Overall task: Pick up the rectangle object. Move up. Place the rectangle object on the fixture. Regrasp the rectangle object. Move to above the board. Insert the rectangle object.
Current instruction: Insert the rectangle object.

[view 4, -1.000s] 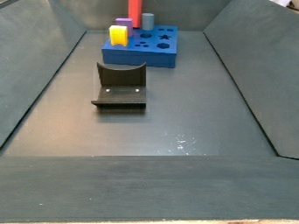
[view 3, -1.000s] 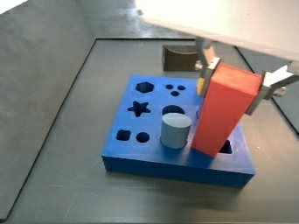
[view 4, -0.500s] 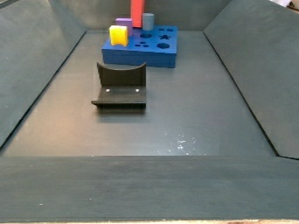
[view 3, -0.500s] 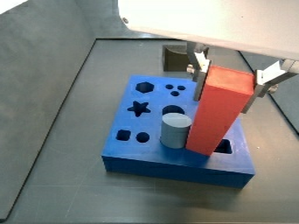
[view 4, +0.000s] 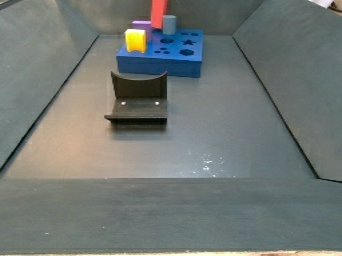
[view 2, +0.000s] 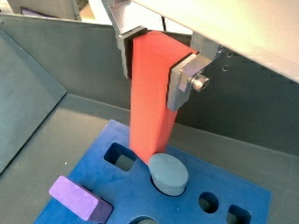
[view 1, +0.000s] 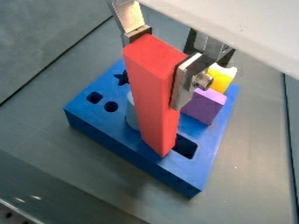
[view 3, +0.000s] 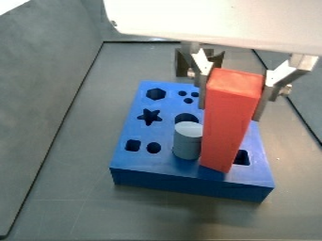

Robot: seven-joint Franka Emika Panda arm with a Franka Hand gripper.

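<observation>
1. gripper (view 1: 156, 59) above the blue board (view 3: 157, 162), silver fingers (view 2: 183, 80) clamped on the upper part of the rectangle object (view 3: 229, 115).
2. rectangle object stands upright, lower end beside a rectangular hole near a board corner, not in it.
3. grey cylinder (view 3: 187, 141) sits just beside it on the board.
4. fixture (view 4: 138, 97) stands on the floor, well apart from the board.

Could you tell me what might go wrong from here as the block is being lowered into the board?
The gripper holds the rectangle object upright with its lower end beside a rectangular hole in the board. If the end catches the hole's edge, the block may jam or shift between the fingers. The grey cylinder stands right beside the block, so a sideways drift could knock it.
</observation>
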